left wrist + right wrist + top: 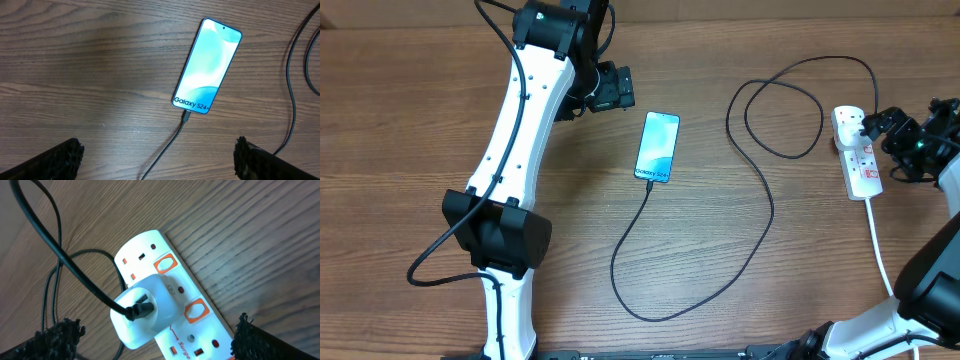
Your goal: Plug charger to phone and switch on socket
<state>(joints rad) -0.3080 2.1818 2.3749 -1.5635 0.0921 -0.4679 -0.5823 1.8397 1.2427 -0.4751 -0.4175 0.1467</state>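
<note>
The phone (207, 65) lies face up on the table (420, 120), the black cable (170, 145) already seated in its lower edge; the cable loops off to a white adapter (145, 307) pushed into the power strip (857, 155) at the right. The left gripper (157, 152) hovers just short of the phone, jaws wide apart and empty, its part seemingly done; the right gripper (155, 327), also spread and holding nothing, hangs over the strip, likely to press the orange switch (196, 311) beside the adapter.
</note>
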